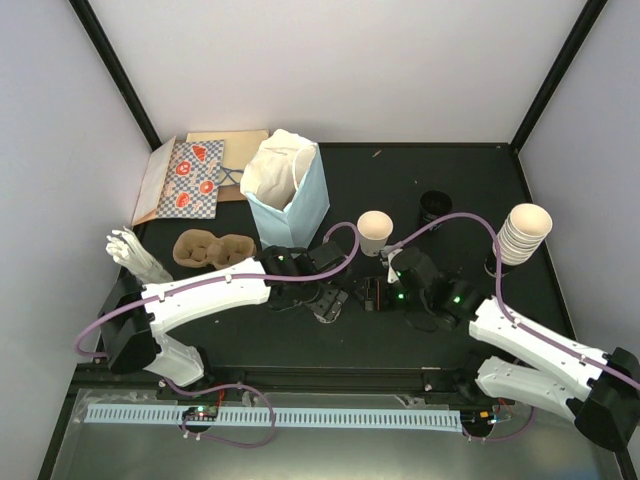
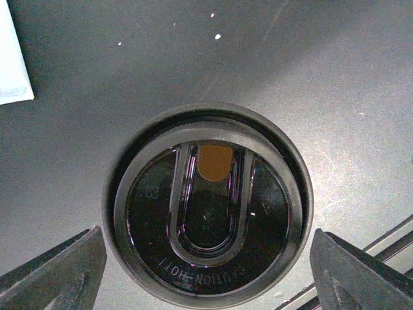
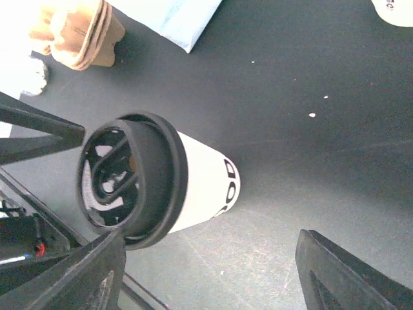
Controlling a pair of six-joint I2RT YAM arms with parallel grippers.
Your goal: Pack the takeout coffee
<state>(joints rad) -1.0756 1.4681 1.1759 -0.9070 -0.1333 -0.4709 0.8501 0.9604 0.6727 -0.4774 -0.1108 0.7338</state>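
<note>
Left gripper [image 2: 206,234] hangs straight above the lidded cup [image 3: 200,187]. Its 2 fingers [image 2: 58,271] are spread wide, 1 on each side of the black lid [image 2: 206,206]. The tips sit just beside the lid's rim, and I cannot tell whether they touch it. The right gripper [image 3: 211,234] faces the same cup from the other side, also spread. In its wrist view 1 finger [image 3: 84,271] overlaps the lid's edge, contact unclear, while the other is well apart from the cup with bare table between. Neither gripper pinches anything.

The cup stands upright on the black table [image 1: 450,170], near the middle of the front half, between the 2 wrists. In the overhead view the grippers hide most of it. It is white with black letters on its side. The lid has raised wording and a small opening that shows an orange-brown patch.

Behind the cup and to the left, the light blue bag [image 1: 300,200] stands open with white paper inside. A brown cup carrier [image 1: 213,248] lies just left of the bag. A lidless cup [image 1: 375,232] stands just right of the bag, behind the grippers. Further right is a short dark stack [image 1: 435,207], and near the right edge a stack of white cups [image 1: 525,232]. In the back left corner lies a packet with a red and blue check pattern [image 1: 190,178]. A white bundle [image 1: 135,255] at the left edge is too unclear to name.
</note>
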